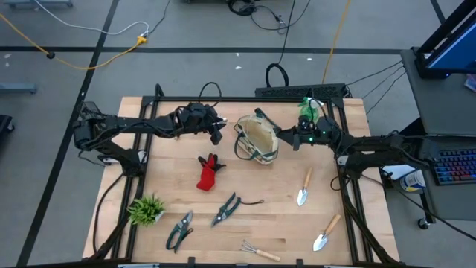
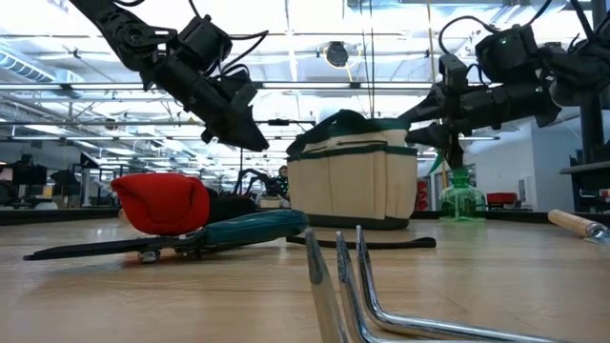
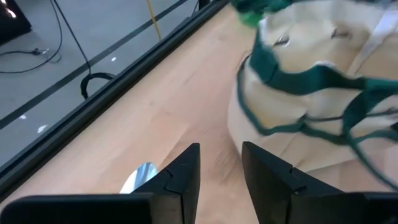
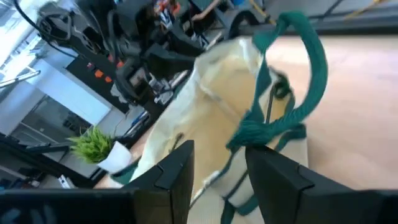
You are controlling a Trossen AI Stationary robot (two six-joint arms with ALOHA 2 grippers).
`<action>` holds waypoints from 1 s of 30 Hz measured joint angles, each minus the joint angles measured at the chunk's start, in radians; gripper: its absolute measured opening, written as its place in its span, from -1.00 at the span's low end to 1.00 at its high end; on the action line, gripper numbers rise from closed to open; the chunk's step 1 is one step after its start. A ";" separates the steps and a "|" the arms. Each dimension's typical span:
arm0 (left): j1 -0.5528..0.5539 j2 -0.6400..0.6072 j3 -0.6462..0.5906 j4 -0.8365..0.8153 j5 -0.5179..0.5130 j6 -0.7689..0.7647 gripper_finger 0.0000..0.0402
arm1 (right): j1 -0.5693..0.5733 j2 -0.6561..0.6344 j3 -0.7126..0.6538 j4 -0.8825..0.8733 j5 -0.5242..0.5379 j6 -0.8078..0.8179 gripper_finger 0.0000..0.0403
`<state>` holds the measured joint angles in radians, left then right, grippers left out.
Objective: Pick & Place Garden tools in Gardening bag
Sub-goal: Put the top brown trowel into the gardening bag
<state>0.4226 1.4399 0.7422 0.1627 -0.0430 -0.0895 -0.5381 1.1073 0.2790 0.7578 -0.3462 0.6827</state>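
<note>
The cream gardening bag (image 1: 258, 144) with green trim stands upright on its base at the table's far middle. My left gripper (image 1: 219, 135) hovers open just left of the bag (image 3: 311, 106), with nothing between its fingers. My right gripper (image 1: 286, 138) is open at the bag's right side, level with its rim (image 4: 211, 93). On the table lie the red glove (image 1: 208, 173), two pruning shears (image 1: 225, 208) (image 1: 179, 229), three trowels (image 1: 304, 187) (image 1: 326, 233) and a hand rake (image 1: 259, 251). A green spray bottle (image 1: 307, 112) stands behind my right arm. My right gripper comes at the bag level from the table's right side. The green handle loop (image 4: 252, 132) hangs right at its open fingertips. I cannot tell whether the fingers touch the loop. My left gripper touches nothing.
A spiky green plant tuft (image 1: 146, 211) in a white pot stands near the front left. Most of the tools are spread over the near half of the table, and bare wood lies between them and the bag. Black frame rails run along the table's edges.
</note>
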 joint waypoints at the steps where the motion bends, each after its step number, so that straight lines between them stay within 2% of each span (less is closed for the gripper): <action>1: 0.005 0.000 0.000 -0.012 -0.001 0.017 -0.38 | -0.008 -0.010 0.000 -0.001 -0.001 -0.010 -0.32; 10: 0.056 0.000 0.000 -0.144 0.000 0.075 -0.38 | -0.045 -0.060 0.000 -0.001 0.000 -0.160 -0.26; 16: 0.109 0.004 0.000 -0.195 -0.009 0.080 -0.38 | -0.045 -0.060 0.000 -0.001 0.002 -0.181 -0.17; 22: 0.166 0.066 0.002 -0.183 -0.007 0.075 -0.38 | -0.045 -0.059 0.000 -0.002 0.005 -0.209 -0.14; 30: 0.195 0.171 -0.001 -0.211 0.061 0.084 -0.38 | -0.045 -0.059 0.000 -0.007 0.007 -0.207 -0.15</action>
<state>0.6177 1.6111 0.7414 -0.0482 0.0184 -0.0057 -0.5831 1.0481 0.2787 0.7509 -0.3389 0.4761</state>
